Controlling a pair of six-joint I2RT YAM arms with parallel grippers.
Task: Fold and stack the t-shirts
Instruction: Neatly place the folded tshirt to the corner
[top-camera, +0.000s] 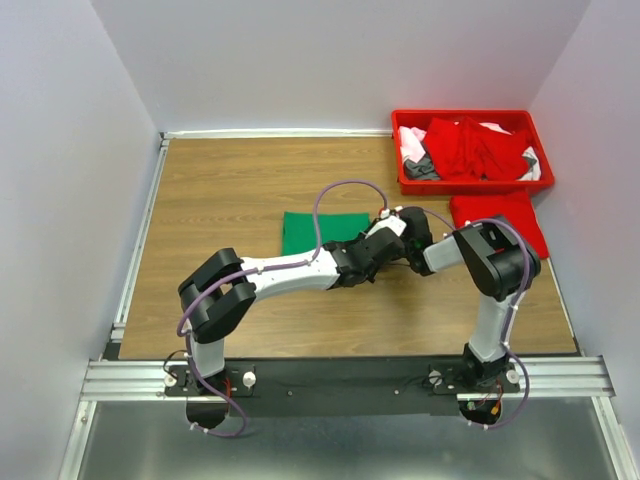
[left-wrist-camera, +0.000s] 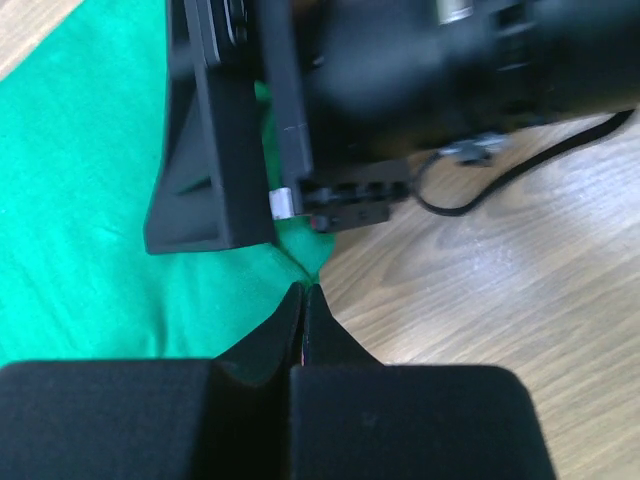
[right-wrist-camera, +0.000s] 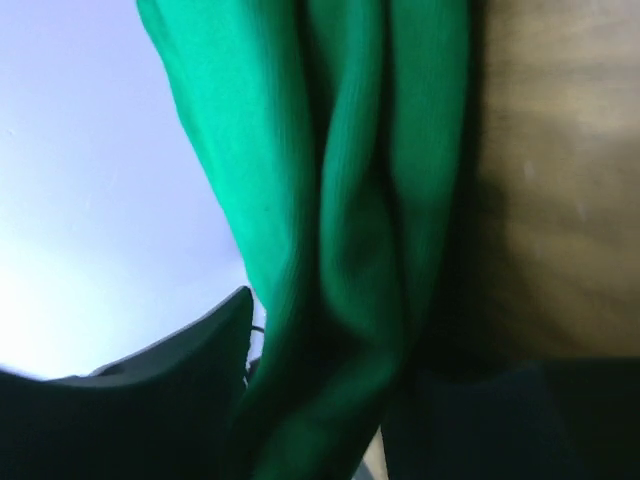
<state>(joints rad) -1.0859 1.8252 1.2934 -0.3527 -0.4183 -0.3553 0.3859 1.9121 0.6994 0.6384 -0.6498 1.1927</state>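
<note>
Green t-shirt (top-camera: 320, 232): lying as a flat rectangle in the middle of the desk (top-camera: 230, 190), partly folded by the look of it, with the right-hand end bunched at the meeting point of both arms.

Left hand (left-wrist-camera: 302, 305): shut tight, tips right at a puckered corner of the green cloth, on the border with bare wood. Most likely pinching that corner to keep the edge from sliding.

Right hand (left-wrist-camera: 262, 215): standing just beyond, one finger on each side of a raised ridge of the same cloth. From its own wrist camera, nothing but green fabric between the fingers. Clamped or not, impossible to tell.

Probably set side by side like this to pass the cloth from the left hand to the right for the next fold.

Well apart, at the far right: red bin (top-camera: 465, 114) holding red, white and grey garments (top-camera: 475, 150), not yet folded. Just in front of it, a red t-shirt (top-camera: 505, 215) flat on the desk, seemingly the start of a stack.

Risk worth noting: thin cotton slipping out of a shallow pinch.
</note>
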